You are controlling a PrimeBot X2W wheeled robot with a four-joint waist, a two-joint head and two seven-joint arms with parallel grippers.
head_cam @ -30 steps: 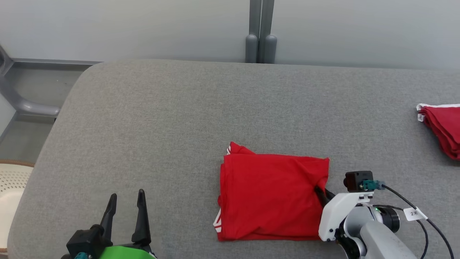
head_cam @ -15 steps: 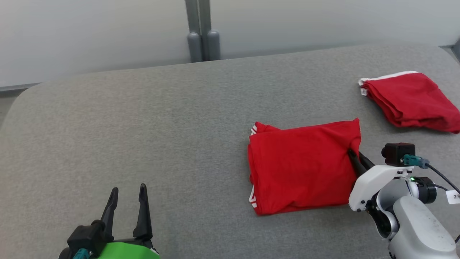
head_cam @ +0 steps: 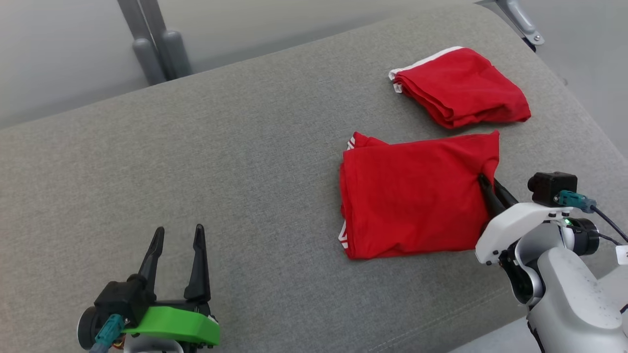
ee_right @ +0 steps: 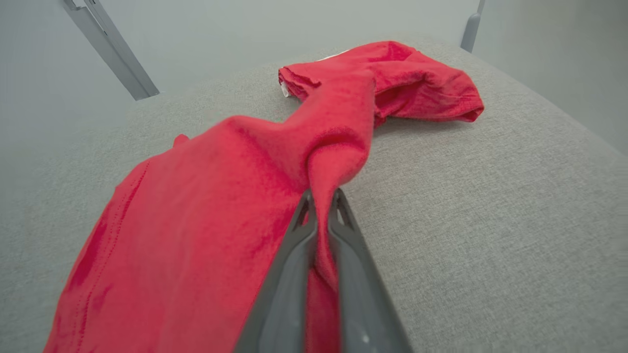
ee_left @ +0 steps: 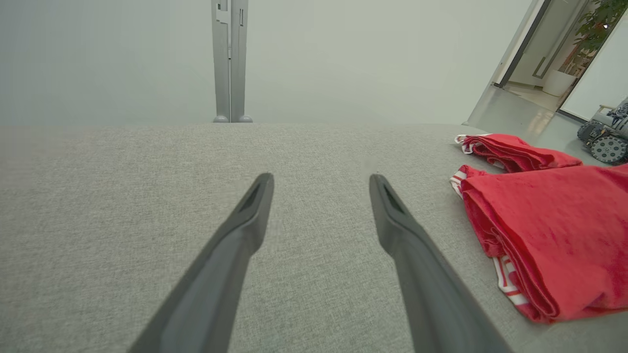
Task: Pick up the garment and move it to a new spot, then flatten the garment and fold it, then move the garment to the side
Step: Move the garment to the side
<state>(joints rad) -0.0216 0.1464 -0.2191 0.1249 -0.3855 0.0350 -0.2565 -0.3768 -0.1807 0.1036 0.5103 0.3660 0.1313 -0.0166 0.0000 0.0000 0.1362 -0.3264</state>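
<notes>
The garment [head_cam: 412, 191] is a red shirt with white trim, folded into a rough square on the grey cushioned surface [head_cam: 221, 162]. My right gripper [head_cam: 483, 182] is shut on the garment's right edge, pinching a raised ridge of red cloth [ee_right: 333, 162] between its dark fingers [ee_right: 294, 255]. The same garment [ee_left: 549, 240] lies at the right of the left wrist view. Low on the left, my left gripper [head_cam: 177, 235] hovers open over bare surface, its two fingers [ee_left: 245, 225] spread with nothing between them.
A second folded red garment [head_cam: 458, 88] lies just beyond the held one, near the surface's far right corner; it appears as a red bundle [ee_right: 417, 83] in the right wrist view. Grey posts [head_cam: 154, 46] stand behind. The surface's right edge [head_cam: 588, 122] is close.
The head view has swung right, bringing the second garment fully into sight. My right gripper has dragged the folded garment rightward, closer to that second garment. The left gripper stays open.
</notes>
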